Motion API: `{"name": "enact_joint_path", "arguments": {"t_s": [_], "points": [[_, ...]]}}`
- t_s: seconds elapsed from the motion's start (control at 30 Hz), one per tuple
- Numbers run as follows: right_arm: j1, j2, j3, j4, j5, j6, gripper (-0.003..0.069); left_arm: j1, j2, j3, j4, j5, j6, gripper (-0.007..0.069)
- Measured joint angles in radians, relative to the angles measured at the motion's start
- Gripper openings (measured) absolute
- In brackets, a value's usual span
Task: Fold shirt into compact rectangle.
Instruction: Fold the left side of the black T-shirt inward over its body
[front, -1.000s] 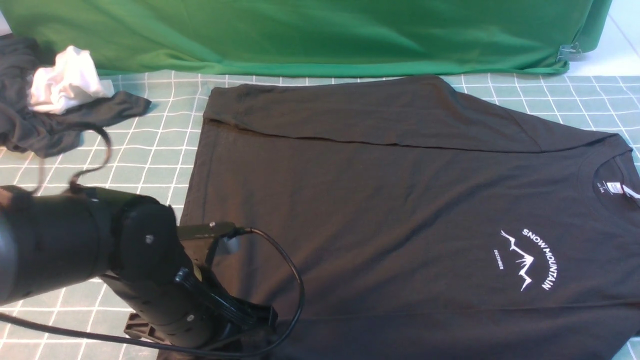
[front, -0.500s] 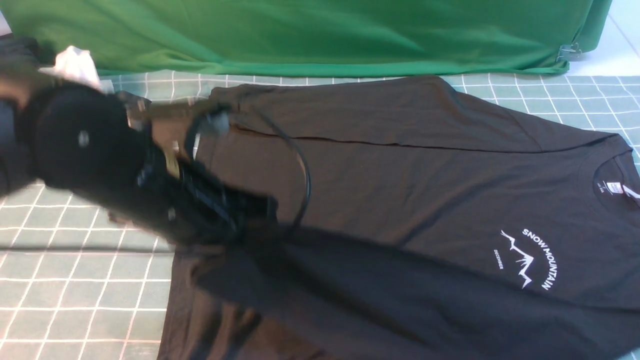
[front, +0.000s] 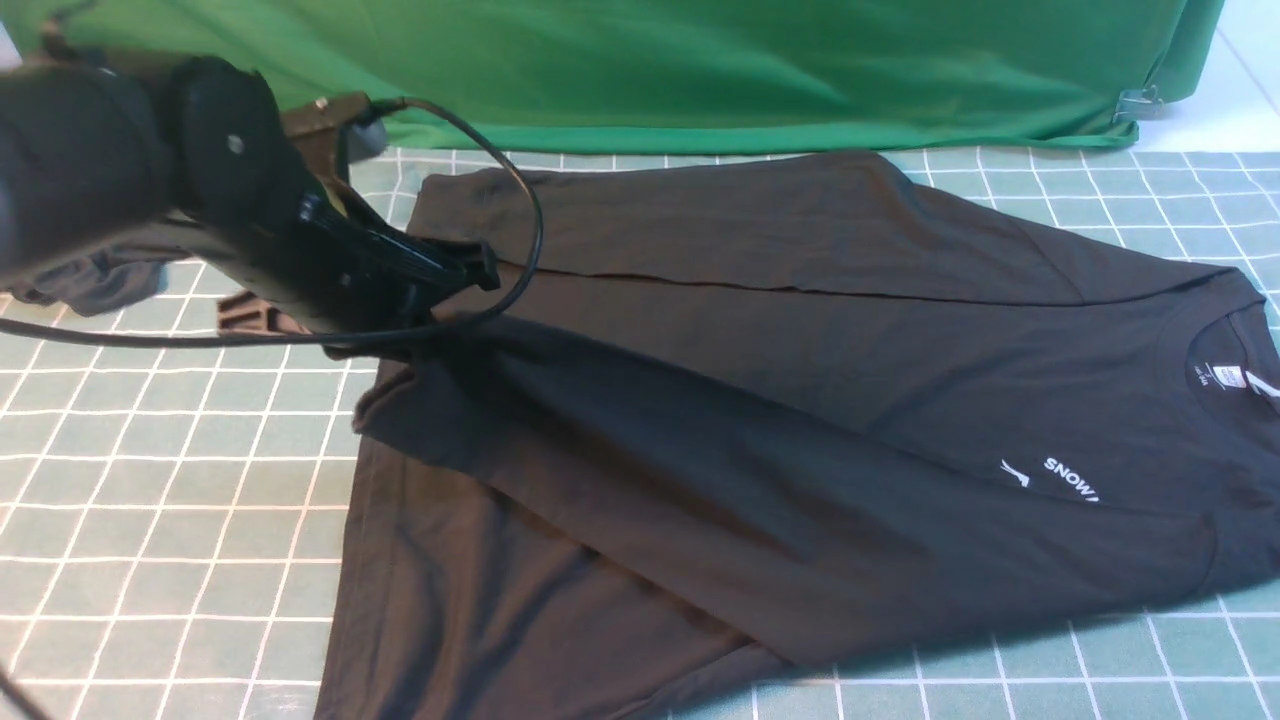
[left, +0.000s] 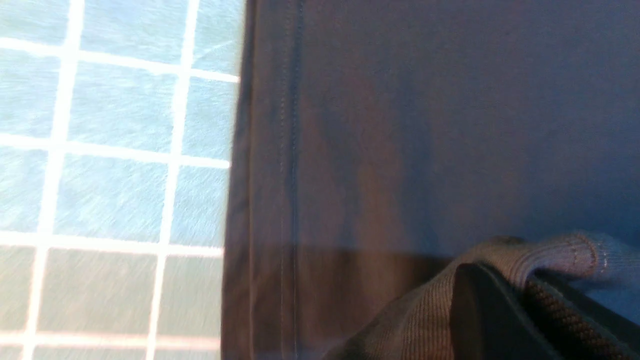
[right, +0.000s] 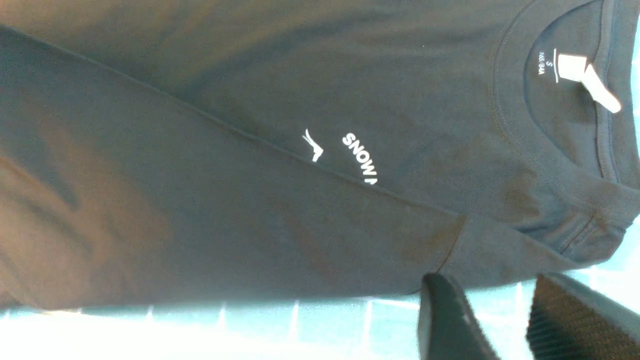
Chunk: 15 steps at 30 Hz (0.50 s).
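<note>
The black shirt (front: 800, 400) lies spread on the checked mat, neck label (front: 1228, 376) at the right. A near layer is drawn over its body and covers the lower part of the white chest print (front: 1070, 478). My left gripper (front: 400, 335) hangs over the shirt's far left corner, shut on a ribbed cuff (left: 550, 255) pinched between its fingers (left: 480, 305). The right gripper (right: 495, 310) does not show in the front view. In its wrist view it stands open over the mat just off the shirt's (right: 250, 200) shoulder edge, with nothing between its fingers.
A green cloth (front: 640, 70) hangs along the back of the table. A dark grey garment (front: 100, 280) lies at the far left, mostly behind my left arm. The arm's cable (front: 525, 200) loops over the shirt's far corner. A metal clip (front: 1135, 103) sits at the back right.
My left arm has swung from the near edge to the far left, dragging the held cloth across the shirt. The drawn-over layer now hides the lower half of the print.
</note>
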Motion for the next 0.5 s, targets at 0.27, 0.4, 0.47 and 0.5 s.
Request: {"name": "enact_joint_path", "arguments": {"t_s": [0.27,0.4,0.47,0.5], "points": [[0.000,0.000,0.000,0.000,0.000,0.000,0.0237,0.013,0.116,0.000,-0.011,-0.061,0.018,0.0006],[0.000,0.000,0.000,0.000,0.000,0.000,0.0237,0.017,0.119,-0.003,-0.011,-0.071,0.019,0.0006],[0.000,0.000,0.000,0.001,0.000,0.000,0.0237,0.018,0.118,-0.019,-0.011,-0.066,0.019,0.0006],[0.000,0.000,0.000,0.001,0.000,0.001,0.0237,0.018,0.117,-0.032,-0.011,-0.061,0.019,0.0006]]}}
